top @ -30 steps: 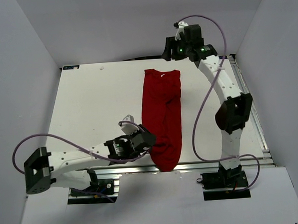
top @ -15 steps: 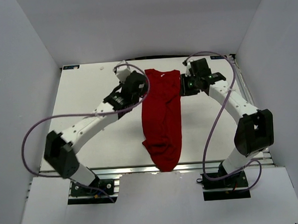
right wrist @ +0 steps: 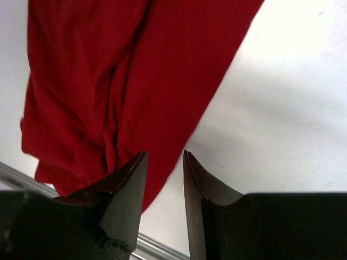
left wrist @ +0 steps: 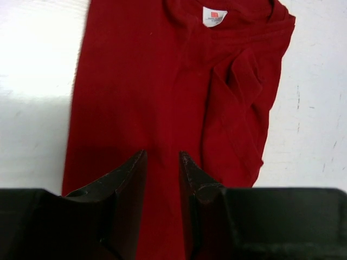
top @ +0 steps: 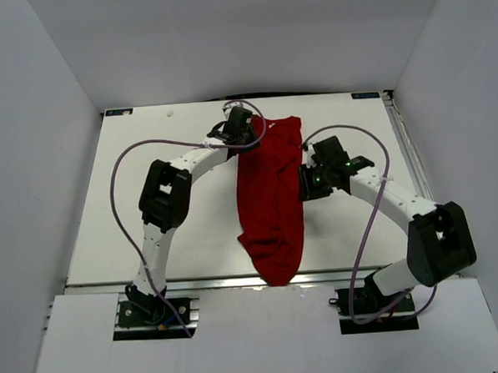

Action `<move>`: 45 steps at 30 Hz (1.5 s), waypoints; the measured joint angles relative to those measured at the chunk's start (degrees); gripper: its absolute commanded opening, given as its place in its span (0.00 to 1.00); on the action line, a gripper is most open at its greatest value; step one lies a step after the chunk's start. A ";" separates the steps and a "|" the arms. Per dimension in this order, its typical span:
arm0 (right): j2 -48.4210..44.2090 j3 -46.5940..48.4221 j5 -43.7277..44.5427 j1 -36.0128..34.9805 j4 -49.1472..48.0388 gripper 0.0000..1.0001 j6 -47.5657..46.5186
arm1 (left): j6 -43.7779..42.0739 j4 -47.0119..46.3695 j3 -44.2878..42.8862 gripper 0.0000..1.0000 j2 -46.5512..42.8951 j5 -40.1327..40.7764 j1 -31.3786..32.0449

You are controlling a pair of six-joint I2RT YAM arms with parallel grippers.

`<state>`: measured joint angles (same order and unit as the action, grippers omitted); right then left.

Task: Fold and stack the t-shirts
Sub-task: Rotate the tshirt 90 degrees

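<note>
The red t-shirt (top: 271, 202) lies on the white table (top: 194, 214), folded lengthwise into a long strip. Its collar is at the far end and its hem hangs a little over the front edge. My left gripper (top: 243, 132) is at the collar end, on the strip's left side. In the left wrist view this gripper (left wrist: 162, 158) is slightly open over the red cloth (left wrist: 162, 81), below the white neck label (left wrist: 214, 16). My right gripper (top: 304, 184) is at the strip's right edge, about halfway along. In the right wrist view it (right wrist: 164, 158) is slightly open over the shirt's edge (right wrist: 135, 65), and nothing is held.
White walls enclose the table on the left, back and right. An aluminium rail (top: 204, 281) runs along the front edge. Purple cables loop from both arms over the table. Bare white tabletop lies left and right of the shirt.
My left arm has swung from the front edge by the hem up to the collar end. My right arm has come from the far back down to the strip's right edge. The shirt has not moved.
</note>
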<state>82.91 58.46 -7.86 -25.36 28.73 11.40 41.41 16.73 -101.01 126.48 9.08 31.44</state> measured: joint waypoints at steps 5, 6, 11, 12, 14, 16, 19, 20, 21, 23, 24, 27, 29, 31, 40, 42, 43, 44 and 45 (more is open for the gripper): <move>-1.57 -5.38 -0.76 -3.13 -0.57 0.40 0.13 | 0.00 -0.37 -7.19 0.41 7.67 -5.14 -2.25; -1.60 -6.40 -0.92 -3.74 -0.96 0.40 0.15 | 0.00 -0.57 -8.63 0.40 9.27 -5.77 -2.73; -1.40 -11.08 -1.40 -6.45 -3.98 0.40 0.63 | 1.22 -2.62 -11.43 0.39 13.92 -9.18 -4.81; -1.14 -11.91 -1.51 -6.91 -5.11 0.40 0.85 | 1.42 -2.93 -11.80 0.39 14.43 -9.70 -5.25; -0.17 -13.35 -1.64 -7.80 -7.43 0.40 1.49 | 2.08 -3.80 -13.31 0.37 15.69 -10.82 -5.86; 1.20 -14.03 -1.29 -8.61 -8.76 0.40 1.77 | 2.47 -4.42 -15.41 0.36 17.44 -11.61 -6.38; 2.73 -14.10 -0.37 -9.40 -10.10 0.40 1.90 | 3.63 -6.16 -18.69 0.36 20.20 -13.07 -7.39; 3.13 -14.03 0.02 -9.66 -10.38 0.40 1.81 | 4.09 -6.91 -19.56 0.35 21.00 -13.44 -7.74; 3.48 -13.77 0.31 -9.77 -10.58 0.40 1.68 | 4.57 -7.52 -20.44 0.34 21.77 -13.81 -8.17; 4.74 -12.41 0.83 -9.94 -10.67 0.40 1.25 | 5.44 -8.63 -21.99 0.33 23.19 -14.19 -8.96; 5.51 -11.52 1.11 -9.99 -10.69 0.40 0.87 | 5.84 -9.42 -22.45 0.32 23.74 -14.25 -9.40; 8.20 -8.11 2.08 -10.01 -10.51 0.40 -1.20 | 7.52 -11.50 -22.56 0.32 24.39 -14.10 -10.82; 9.94 -5.97 3.08 -10.01 -10.34 0.40 -2.58 | 8.52 -12.81 -22.43 0.31 24.74 -13.77 -12.07; 11.41 -4.24 3.89 -10.01 -10.23 0.40 -3.58 | 9.60 -14.40 -22.43 0.31 25.18 -13.68 -13.64; 10.27 0.31 4.68 -11.61 -7.63 0.40 -4.96 | 10.19 -17.07 -26.10 0.35 28.24 -15.21 -19.10; 8.02 0.85 4.63 -12.66 -7.37 0.40 -4.94 | 9.92 -17.22 -25.75 0.35 27.87 -15.74 -19.37; 6.51 0.92 4.70 -13.35 -7.13 0.40 -4.81 | 9.73 -17.25 -25.09 0.36 27.41 -16.04 -19.39; 5.01 0.90 4.76 -14.05 -6.71 0.40 -4.44 | 9.53 -17.16 -24.44 0.44 26.77 -16.55 -19.34; 3.63 0.90 4.76 -14.58 -6.56 0.40 -4.31 | 9.27 -16.92 -23.85 0.49 26.16 -17.14 -19.34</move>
<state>86.54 59.35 -3.09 -39.94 22.17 7.09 50.68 -0.19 -124.86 152.64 -8.05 12.10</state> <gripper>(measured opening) 0.398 0.384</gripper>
